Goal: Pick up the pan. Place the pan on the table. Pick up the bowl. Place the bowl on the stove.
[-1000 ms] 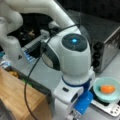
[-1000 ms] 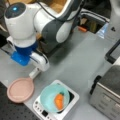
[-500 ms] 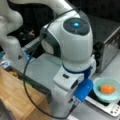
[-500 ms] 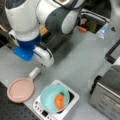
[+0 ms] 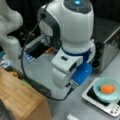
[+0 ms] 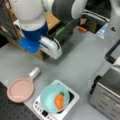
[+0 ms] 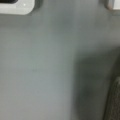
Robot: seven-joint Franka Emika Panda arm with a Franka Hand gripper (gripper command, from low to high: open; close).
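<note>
The dusty-pink pan (image 6: 20, 89) lies flat on the grey table (image 6: 82, 65) at a front view's bottom left, its white handle (image 6: 34, 73) pointing up-right. The teal bowl (image 6: 53, 97) with an orange item (image 6: 59, 100) inside sits on the white stove (image 6: 72, 97); the bowl (image 5: 107, 89) and stove (image 5: 88, 96) also show at a front view's bottom right. My gripper (image 6: 56, 52) hangs in the air above the table, up from the pan handle, touching nothing. The wrist view shows bare table (image 7: 50, 65) and a stove corner (image 7: 15, 6).
A silver toaster oven (image 6: 107, 95) stands right of the stove, and the same toaster oven (image 5: 107, 47) is behind it in a front view. A light wooden block (image 5: 20, 100) sits at bottom left. Cables and small clutter lie at the table's far side.
The arm has risen away from the pan handle and the table. Pan and bowl have stayed where they were.
</note>
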